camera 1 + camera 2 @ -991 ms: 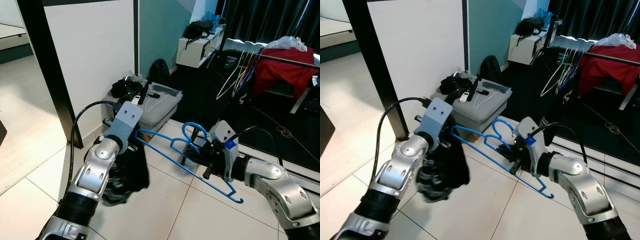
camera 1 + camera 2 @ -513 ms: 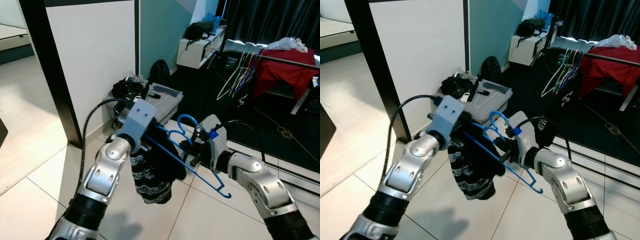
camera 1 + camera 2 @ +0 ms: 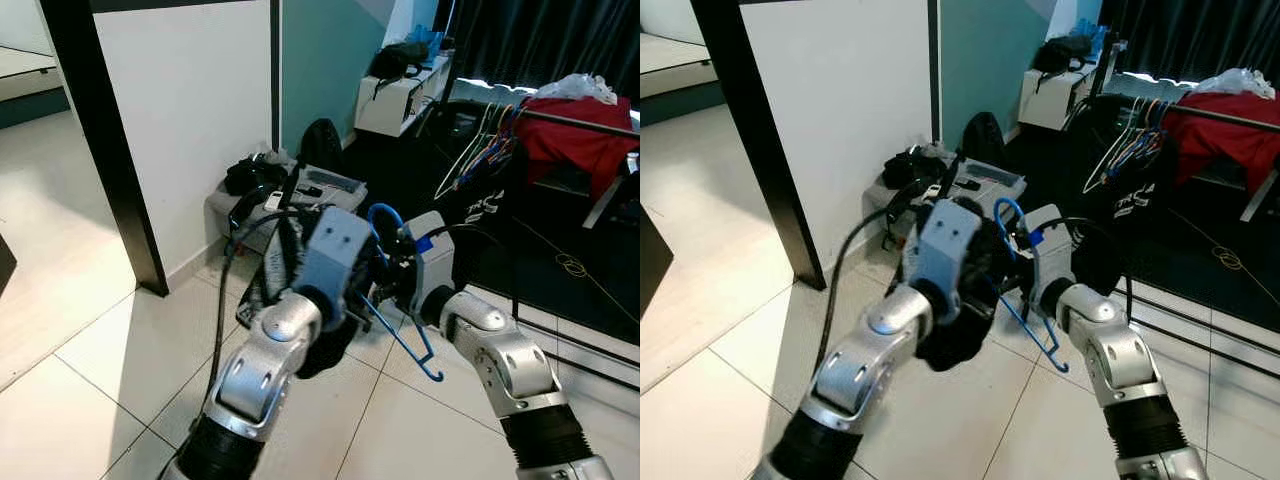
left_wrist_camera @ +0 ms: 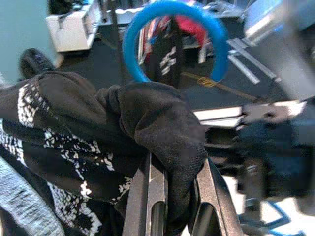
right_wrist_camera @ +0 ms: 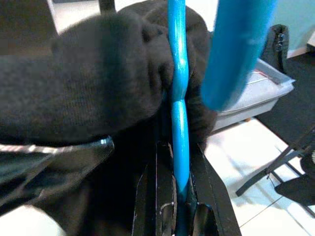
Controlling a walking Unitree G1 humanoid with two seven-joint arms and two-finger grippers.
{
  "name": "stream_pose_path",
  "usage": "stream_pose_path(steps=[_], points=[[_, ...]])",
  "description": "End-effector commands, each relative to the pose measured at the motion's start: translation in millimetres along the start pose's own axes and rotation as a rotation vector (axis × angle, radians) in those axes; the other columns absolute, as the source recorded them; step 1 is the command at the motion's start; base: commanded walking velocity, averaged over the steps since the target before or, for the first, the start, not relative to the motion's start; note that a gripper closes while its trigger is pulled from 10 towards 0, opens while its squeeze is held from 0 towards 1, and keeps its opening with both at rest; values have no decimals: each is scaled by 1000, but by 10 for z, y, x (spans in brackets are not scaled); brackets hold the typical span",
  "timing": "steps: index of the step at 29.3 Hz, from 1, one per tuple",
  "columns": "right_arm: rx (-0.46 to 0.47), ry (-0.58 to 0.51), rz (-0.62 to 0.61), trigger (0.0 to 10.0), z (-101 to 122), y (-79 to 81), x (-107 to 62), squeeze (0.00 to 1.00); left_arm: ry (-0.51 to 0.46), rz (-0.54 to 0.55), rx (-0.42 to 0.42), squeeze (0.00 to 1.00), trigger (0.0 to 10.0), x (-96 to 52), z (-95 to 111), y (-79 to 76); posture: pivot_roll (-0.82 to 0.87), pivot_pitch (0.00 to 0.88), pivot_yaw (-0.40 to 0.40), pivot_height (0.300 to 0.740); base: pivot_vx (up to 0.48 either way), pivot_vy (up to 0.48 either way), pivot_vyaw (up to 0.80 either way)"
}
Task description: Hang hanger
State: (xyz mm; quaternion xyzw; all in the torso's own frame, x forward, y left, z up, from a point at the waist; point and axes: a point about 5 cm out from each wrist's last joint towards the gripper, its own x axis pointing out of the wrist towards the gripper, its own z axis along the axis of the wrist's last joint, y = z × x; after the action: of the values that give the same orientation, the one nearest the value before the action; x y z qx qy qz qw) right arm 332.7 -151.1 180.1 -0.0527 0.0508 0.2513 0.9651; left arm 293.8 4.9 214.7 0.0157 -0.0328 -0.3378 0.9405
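The blue hanger (image 3: 398, 325) is held up between both arms, a black garment (image 4: 98, 132) draped over it. The right end effector (image 5: 178, 196) pinches its bar; the left end effector (image 4: 172, 206) pinches the cloth, probably to keep it from slipping. The clothes rail (image 3: 575, 120) stands well apart beyond. The garment hides most of the hanger's frame.
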Motion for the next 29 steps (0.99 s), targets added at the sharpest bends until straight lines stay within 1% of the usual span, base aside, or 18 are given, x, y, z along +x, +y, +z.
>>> stream_pose_path(steps=[1, 3, 4, 5, 6, 7, 9, 10, 11, 13, 16, 20, 21, 22, 24, 25, 26, 29], points=[[-14, -45, -11, 10000, 91, 20, 19, 0, -47, -89, -73, 0, 10000, 35, 119, -186, -5, 36, -54, 740, 0, 0, 0], [-23, -39, -4, 10000, 76, 40, 28, 0, -64, -95, -111, 0, 10000, 53, 158, -213, -5, 36, -54, 740, 0, 0, 0], [-23, -39, -4, 10000, 76, 40, 28, 0, -64, -95, -111, 0, 10000, 53, 158, -213, -5, 36, -54, 740, 0, 0, 0], [-25, -44, 33, 10000, 79, 100, 35, 0, -73, -91, -104, 0, 10000, 68, 179, -222, -6, 37, -53, 740, 0, 0, 0], [-25, -44, 33, 10000, 79, 100, 35, 0, -73, -91, -104, 0, 10000, 68, 179, -222, -6, 37, -53, 740, 0, 0, 0], [-20, -65, 72, 10000, 108, 164, 36, 0, -74, -84, -70, 0, 10000, 84, 188, -221, -7, 37, -53, 740, 0, 0, 0], [-9, -116, 116, 10000, 190, 226, 25, 0, -70, -55, 0, 0, 10000, 104, 181, -185, -12, 39, -51, 740, 0, 0, 0], [-9, -116, 116, 10000, 190, 226, 25, 0, -70, -55, 0, 0, 10000, 104, 181, -185, -12, 39, -51, 740, 0, 0, 0], [12, -165, 125, 10000, 275, 215, 2, 0, -50, -23, 40, 0, 10000, 106, 135, -112, -14, 40, -51, 740, 0, 0, 0], [17, -175, 126, 10000, 292, 211, -4, 0, -45, -17, 46, 0, 10000, 105, 124, -96, -14, 40, -51, 740, 0, 0, 0], [15, -178, 55, 10000, 310, 119, -2, 0, -15, 38, 62, 0, 10000, 83, 88, 0, -17, 41, -49, 740, 0, 0, 0], [14, -179, 47, 10000, 312, 110, -2, 0, -10, 44, 59, 0, 10000, 78, 88, 9, -17, 41, -49, 740, 0, 0, 0], [11, -181, -30, 10000, 313, 37, 7, 0, 18, 123, 61, 0, 10000, 54, 37, 182, -19, 41, -46, 740, 0, 0, 0], [11, -185, -99, 10000, 317, -34, 12, 0, 39, 186, 62, 0, 10000, 23, 1, 324, -17, 42, -47, 740, 0, 0, 0], [11, -185, -99, 10000, 317, -34, 12, 0, 39, 186, 62, 0, 10000, 23, 1, 324, -17, 42, -47, 740, 0, 0, 0], [16, -199, -164, 10000, 338, -113, 8, 0, 51, 229, 63, 0, 10000, -7, -22, 430, -12, 45, -49, 740, 0, 0, 0], [25, -213, -212, 10000, 356, -181, -1, 0, 59, 251, 70, 0, 10000, -27, -38, 487, -8, 45, -53, 740, 0, 0, 0], [31, -225, -230, 10000, 373, -218, -10, 0, 61, 247, 77, 0, 10000, -35, -45, 492, -8, 45, -53, 740, 0, 0, 0]])
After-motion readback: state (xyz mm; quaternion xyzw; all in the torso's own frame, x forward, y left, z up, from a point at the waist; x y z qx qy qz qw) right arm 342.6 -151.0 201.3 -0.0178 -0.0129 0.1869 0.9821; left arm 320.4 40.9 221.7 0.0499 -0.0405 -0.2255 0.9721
